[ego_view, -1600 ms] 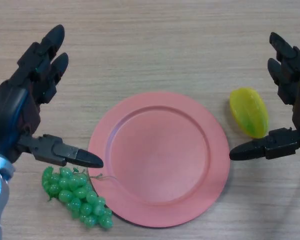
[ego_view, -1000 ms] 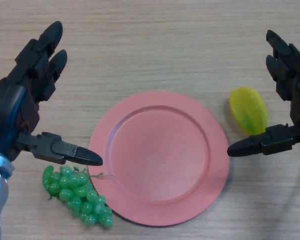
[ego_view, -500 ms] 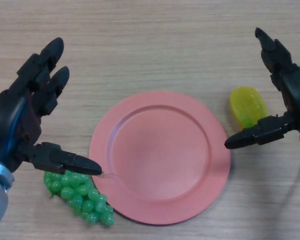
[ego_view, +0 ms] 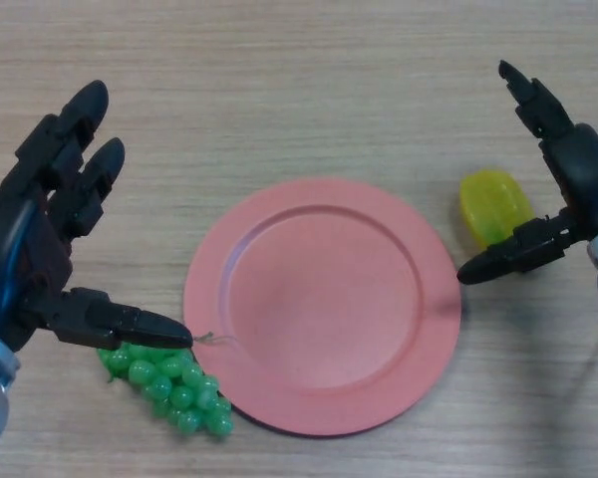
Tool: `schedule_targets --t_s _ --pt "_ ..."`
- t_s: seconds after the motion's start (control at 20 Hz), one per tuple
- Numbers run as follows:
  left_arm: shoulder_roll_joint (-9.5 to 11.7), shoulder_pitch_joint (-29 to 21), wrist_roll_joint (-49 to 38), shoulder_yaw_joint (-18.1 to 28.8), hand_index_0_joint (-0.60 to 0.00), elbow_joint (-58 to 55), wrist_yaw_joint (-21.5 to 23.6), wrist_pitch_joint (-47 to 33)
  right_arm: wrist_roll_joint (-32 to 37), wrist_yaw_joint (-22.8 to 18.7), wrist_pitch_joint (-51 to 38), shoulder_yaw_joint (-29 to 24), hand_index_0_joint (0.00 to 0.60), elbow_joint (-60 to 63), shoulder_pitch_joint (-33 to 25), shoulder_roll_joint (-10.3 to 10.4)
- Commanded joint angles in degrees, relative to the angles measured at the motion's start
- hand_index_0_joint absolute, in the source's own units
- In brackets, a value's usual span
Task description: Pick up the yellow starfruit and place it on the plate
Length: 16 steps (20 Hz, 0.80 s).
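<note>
A: Starfruit (ego_view: 492,207) is seen on the worktop (ego_view: 299,80), just off the pink plate's (ego_view: 324,304) rim at about 2 o'clock from the plate's centre, close to the rim but not on it.

B: Which step is judged to be in hand?

A: The reach. The right hand (ego_view: 578,184) is spread around the fruit, fingers (ego_view: 533,100) pointed out toward 11 o'clock beyond it and the thumb set low at the fruit's 6 o'clock side. Nothing is gripped; whether the thumb touches the fruit cannot be told.

B: And the other hand?

A: The left hand (ego_view: 25,254) is held open and idle at the plate's 9 o'clock side, its thumb tip over a bunch of green grapes (ego_view: 169,378) lying against the plate's rim at about 8 o'clock.

B: How is the fruit lying?

A: Part of it is covered by the thumb, but its long axis appears to run roughly from 11 to 5 o'clock, the visible blunt end toward 11.

B: What is called for next?

A: The hand would have to be lowered and closed across the short width, then the fruit lifted and carried toward 8 o'clock onto the plate. A slip from the smooth, ridged skin is a fair risk.
</note>
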Motion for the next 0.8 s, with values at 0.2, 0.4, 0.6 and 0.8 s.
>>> schedule_targets --t_s 0.2,0.4,0.6,0.8 --pt "2.35 -2.26 -3.39 4.03 0.000 -1.85 1.81 -8.65 -1.60 -7.44 -14.07 -2.52 0.000 9.72 -8.77 -3.88" --pt "2.47 -3.07 -3.56 4.00 0.000 -0.42 2.65 -10.17 -3.66 -11.29 -18.06 -1.93 0.000 19.51 -12.05 -4.64" --pt "2.56 -3.39 -1.85 3.20 0.000 1.02 3.14 -12.35 -4.73 -13.50 -20.89 -1.25 0.000 26.86 -14.58 -4.55" --pt "2.74 -3.59 -1.06 3.05 0.000 1.77 3.29 -13.15 -5.68 -13.64 -21.29 -0.82 0.301 30.46 -15.29 -4.64"
